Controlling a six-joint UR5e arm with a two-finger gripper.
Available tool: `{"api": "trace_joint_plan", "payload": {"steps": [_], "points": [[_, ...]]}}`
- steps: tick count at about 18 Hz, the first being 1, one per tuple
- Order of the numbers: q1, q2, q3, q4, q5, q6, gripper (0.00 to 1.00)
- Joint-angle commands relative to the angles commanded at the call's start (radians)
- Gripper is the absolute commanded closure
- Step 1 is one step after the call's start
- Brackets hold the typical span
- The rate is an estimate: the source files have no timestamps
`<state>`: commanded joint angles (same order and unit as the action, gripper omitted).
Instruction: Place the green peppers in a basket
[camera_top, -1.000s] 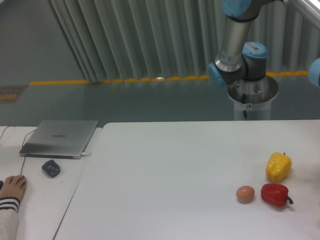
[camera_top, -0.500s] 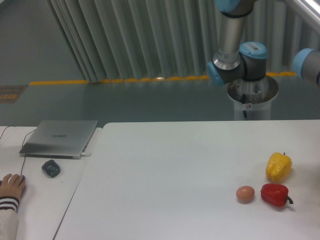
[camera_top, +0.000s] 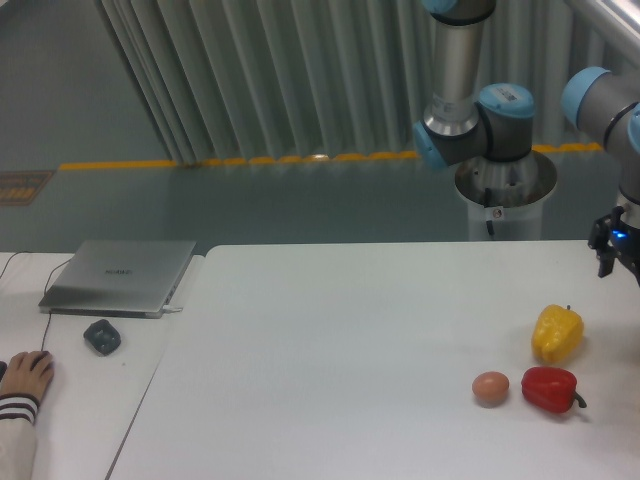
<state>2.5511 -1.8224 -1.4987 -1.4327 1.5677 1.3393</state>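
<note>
No green pepper shows in this view, and no basket shows either. My gripper (camera_top: 618, 260) hangs at the right edge of the frame, above the back right of the white table (camera_top: 340, 360). A blue light glows on its body. It is partly cut off by the frame edge, but its jaws stand wide open. Nothing shows between them. It hovers above and to the right of a yellow bell pepper (camera_top: 557, 333).
A red bell pepper (camera_top: 549, 389) and a brown egg (camera_top: 490, 387) lie in front of the yellow one. A closed laptop (camera_top: 120, 276), a dark mouse (camera_top: 102, 336) and a person's hand (camera_top: 22, 378) are on the left side table. The arm's base (camera_top: 505, 190) stands behind the table.
The arm has swung and the gripper has come into view at the right edge. The peppers and egg have not moved.
</note>
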Motion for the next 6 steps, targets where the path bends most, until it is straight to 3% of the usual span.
{"api": "trace_joint_plan", "payload": {"steps": [6], "points": [[-0.044,0.003,0.0,0.0,0.002,-0.006,0.0]]}}
